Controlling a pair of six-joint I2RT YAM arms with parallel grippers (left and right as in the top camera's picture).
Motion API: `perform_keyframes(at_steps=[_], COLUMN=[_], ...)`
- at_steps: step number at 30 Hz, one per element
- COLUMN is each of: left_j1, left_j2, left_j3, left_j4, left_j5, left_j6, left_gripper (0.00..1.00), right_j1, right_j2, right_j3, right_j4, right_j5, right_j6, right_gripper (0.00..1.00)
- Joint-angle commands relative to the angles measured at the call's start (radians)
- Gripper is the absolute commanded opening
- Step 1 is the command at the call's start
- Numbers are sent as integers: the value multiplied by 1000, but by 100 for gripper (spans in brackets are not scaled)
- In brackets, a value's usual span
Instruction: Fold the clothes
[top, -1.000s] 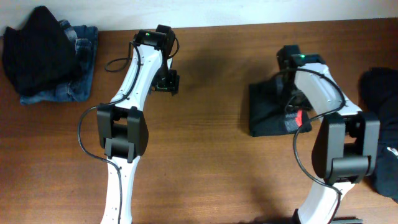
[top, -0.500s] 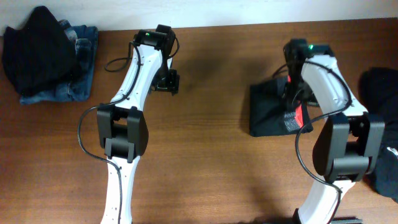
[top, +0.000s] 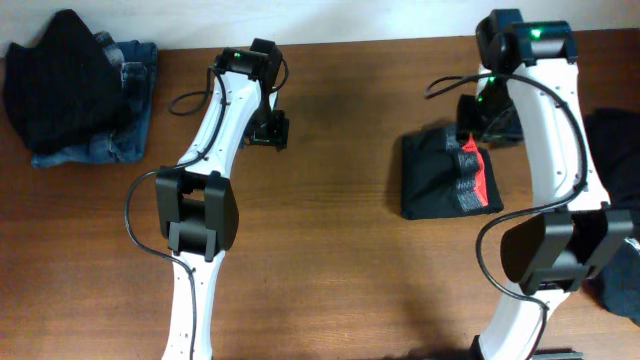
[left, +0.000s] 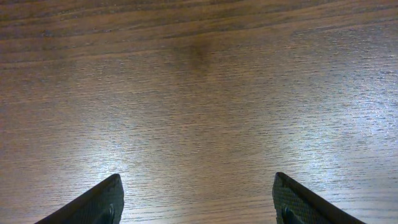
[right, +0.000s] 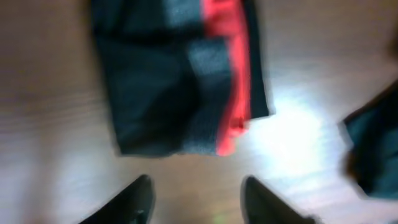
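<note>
At the far left of the tabletop (top: 340, 260) I see a stack set against the back edge: a black garment (top: 60, 75) heaped on top of blue denim jeans (top: 125, 140). It is well apart from both arms.

Next along are my left jaws. The left wrist camera shows them spread wide, the two fingertips (left: 93, 202) at the frame's bottom corners with nothing but bare wood between and ahead of them. They hold nothing and no cloth is near them.

Right of centre lies the folded black garment with red trim (top: 440, 180), a compact, nearly square packet flat on the wood. Its red band runs front to back along the packet's right side. My right jaws hang just beyond its back right corner, so the packet lies toward the robot and a little to the left of them. In the right wrist view it sits straight ahead of the fingertips (right: 140, 199), clear of them. That picture is blurred, but the tips look parted with only wood between, so I take those jaws as open and empty.

At the far right edge a dark unfolded heap (top: 612, 140) waits beside the right arm.

The right arm is plainly nearer to both pieces. Any reach to the packet should come back along the red band's line.
</note>
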Motion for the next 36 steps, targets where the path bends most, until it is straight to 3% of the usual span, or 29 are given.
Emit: perform_keyframes(at_steps=[1,4,13,18,26,36], left_j1=[-3,-3,-3,-2,-2,-3], left_j2=[-17,-17,-17,-17,-17,-17], left_j3=[-11,-21,-39,-39,-39,-39], left_j4=[2,2,5,5,10,9], left_j5=[5,5,5,4,5,5], left_j6=[-5,-5,-5,-5,-5,-5], left_gripper=[76,76,76,76,76,76], right_j1=[49,72,50,-19,-126,-134], right_j2=[-7,-7,-7,-7,-7,-7], right_j3=[-65,-150,-439,-558,-584,-630], right_j4=[-5,12,248,374,383,486], right_j5=[-92,-50,-32,36,49,38], right_j6=[-70,-69,-66,19,44,43], right_gripper=[42,41,25,4,4,10])
